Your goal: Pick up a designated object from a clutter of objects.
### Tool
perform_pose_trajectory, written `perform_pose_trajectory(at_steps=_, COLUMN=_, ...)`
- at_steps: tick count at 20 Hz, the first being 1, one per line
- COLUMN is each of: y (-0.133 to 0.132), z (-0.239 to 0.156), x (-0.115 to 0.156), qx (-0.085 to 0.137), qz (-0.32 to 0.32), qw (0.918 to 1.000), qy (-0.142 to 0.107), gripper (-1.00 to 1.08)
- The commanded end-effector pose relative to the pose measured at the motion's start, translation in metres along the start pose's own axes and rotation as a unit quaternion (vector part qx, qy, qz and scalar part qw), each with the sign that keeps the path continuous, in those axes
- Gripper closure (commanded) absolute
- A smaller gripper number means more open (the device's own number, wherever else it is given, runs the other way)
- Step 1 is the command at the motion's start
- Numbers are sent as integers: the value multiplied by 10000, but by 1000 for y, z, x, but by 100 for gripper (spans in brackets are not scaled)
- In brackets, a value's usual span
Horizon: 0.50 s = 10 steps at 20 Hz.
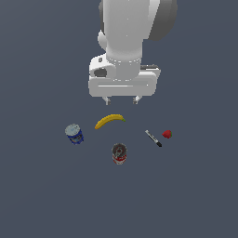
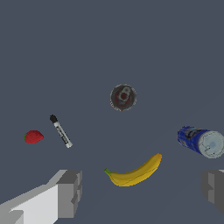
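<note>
Tool [image 1: 121, 100]: jaws apart, above banana [image 1: 109, 121]. Blue can [image 1: 74, 134] at banana's 8 o'clock; red can [image 1: 119, 154] at 6; marker [image 1: 153, 138] at 4, strawberry [image 1: 167, 134] just beside it.

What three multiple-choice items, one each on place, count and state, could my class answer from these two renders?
1. Which thing lies nearest the small red strawberry?
A. black-and-white marker pen
B. blue can
C. curved yellow banana

2. How many cans are there?
A. one
B. two
C. three

3. How is the gripper?
A. shut on the banana
B. open, above the banana
C. shut on the marker

Key: 1 A, the marker lies just beside the strawberry. 2 B, only the blue can and the red can show. 3 B, the wrist view shows the fingers wide apart and empty.
</note>
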<state>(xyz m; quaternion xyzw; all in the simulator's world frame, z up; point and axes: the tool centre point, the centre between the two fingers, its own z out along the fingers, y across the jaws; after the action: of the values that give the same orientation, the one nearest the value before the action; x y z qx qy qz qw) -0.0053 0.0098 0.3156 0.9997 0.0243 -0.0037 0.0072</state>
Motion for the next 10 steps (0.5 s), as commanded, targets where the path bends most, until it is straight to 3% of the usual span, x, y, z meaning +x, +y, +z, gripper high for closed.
perform_pose_trajectory(at_steps=1, y=0, z=0, x=0, qx=0, qz=0, qw=10000, qy=0, gripper=-92)
perform_pose_trajectory(at_steps=10, y=28, z=2, x=4, qx=-136, qz=82, qw=9999, qy=23, gripper=-92)
